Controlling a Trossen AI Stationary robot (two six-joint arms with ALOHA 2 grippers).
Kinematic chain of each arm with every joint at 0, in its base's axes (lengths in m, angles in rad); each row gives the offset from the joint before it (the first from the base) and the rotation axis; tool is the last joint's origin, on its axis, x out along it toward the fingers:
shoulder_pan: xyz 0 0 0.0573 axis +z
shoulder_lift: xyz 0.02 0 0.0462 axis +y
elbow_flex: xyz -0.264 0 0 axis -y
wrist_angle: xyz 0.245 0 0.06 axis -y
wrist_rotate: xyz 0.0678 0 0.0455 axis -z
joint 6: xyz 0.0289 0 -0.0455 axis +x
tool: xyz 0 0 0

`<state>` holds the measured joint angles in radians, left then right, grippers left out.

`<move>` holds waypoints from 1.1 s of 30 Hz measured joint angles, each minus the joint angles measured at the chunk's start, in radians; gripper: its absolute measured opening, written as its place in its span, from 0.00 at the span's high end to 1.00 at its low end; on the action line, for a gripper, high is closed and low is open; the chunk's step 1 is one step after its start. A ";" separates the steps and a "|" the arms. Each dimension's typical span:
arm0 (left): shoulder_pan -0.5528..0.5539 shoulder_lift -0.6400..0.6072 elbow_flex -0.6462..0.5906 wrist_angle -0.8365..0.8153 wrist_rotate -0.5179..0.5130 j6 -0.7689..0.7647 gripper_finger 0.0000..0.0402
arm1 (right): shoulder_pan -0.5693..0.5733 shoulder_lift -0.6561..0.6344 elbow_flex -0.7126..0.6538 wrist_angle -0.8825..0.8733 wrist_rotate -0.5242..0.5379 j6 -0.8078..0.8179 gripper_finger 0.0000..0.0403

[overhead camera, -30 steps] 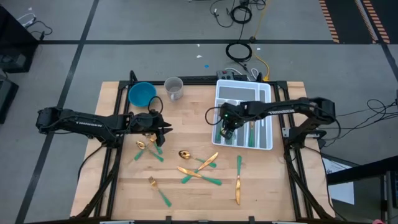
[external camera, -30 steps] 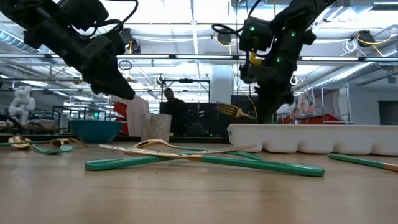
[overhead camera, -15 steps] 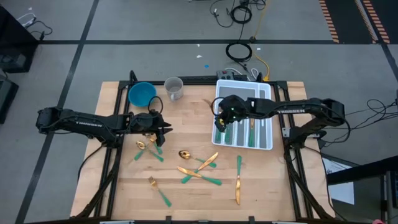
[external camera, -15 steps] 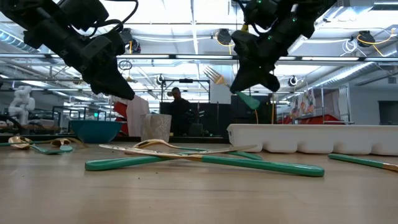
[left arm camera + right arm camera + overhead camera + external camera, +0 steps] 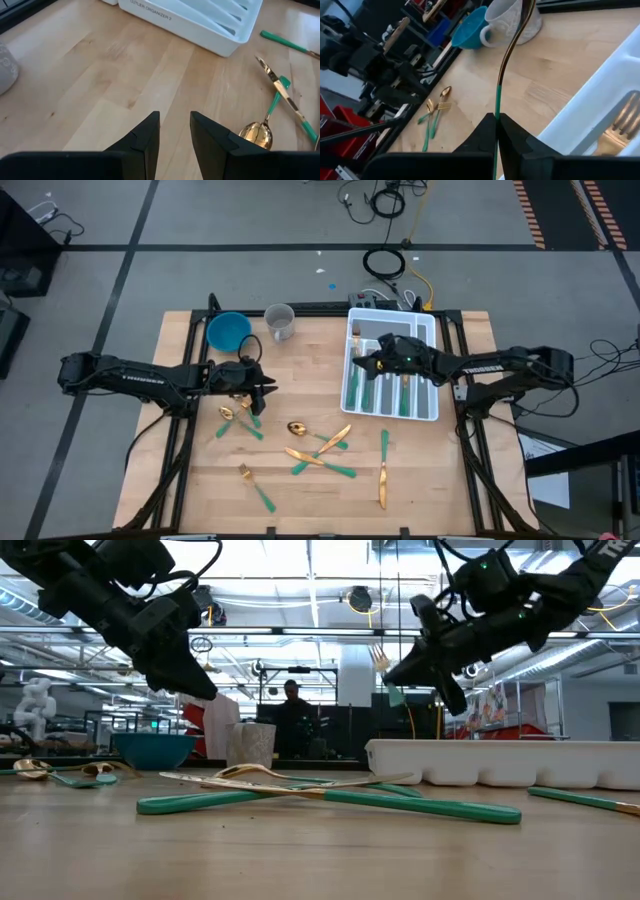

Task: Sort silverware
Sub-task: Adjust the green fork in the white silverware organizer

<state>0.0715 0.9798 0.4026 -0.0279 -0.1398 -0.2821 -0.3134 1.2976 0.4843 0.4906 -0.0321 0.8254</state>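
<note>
The silverware has gold heads and green handles. Several pieces lie scattered on the wooden table (image 5: 330,450), among them a spoon (image 5: 296,428), a fork (image 5: 255,485) and a knife (image 5: 382,480); a few lie in the white tray (image 5: 428,330). My right gripper (image 5: 366,364) hangs over the tray's left side, shut on a green-handled fork (image 5: 507,55) whose head (image 5: 381,660) points up. My left gripper (image 5: 262,390) is open and hovers above the table (image 5: 100,75) beside two spoons (image 5: 232,412), touching nothing. My right gripper (image 5: 496,120) pinches the fork's green handle (image 5: 496,102) between its two fingers. The fork lies across the fingertips, roughly at right angles to them. The gripper slants toward the table's left. The fork is lifted clear above the tray (image 5: 500,760), head uppermost.
A blue bowl (image 5: 228,330) and a pale cup (image 5: 280,322) stand at the table's far edge, left of the tray. Crossed pieces (image 5: 330,795) lie close to the low camera. A person (image 5: 292,710) stands in the room beyond.
My right gripper has risen with the fork from tray height and moved toward the table's far edge. It has tipped from pointing down to slanting toward the left. The fork, first low beside the tray's rim, now stands high above it.
</note>
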 joint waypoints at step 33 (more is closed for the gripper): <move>0.000 0.000 0.000 0.044 -0.008 0.001 0.71 | 0.041 0.172 -0.001 -0.039 0.118 0.127 1.00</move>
<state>0.0719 0.9798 0.4026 0.0166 -0.1474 -0.2813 -0.2721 1.4700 0.4831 0.4515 0.0858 0.9526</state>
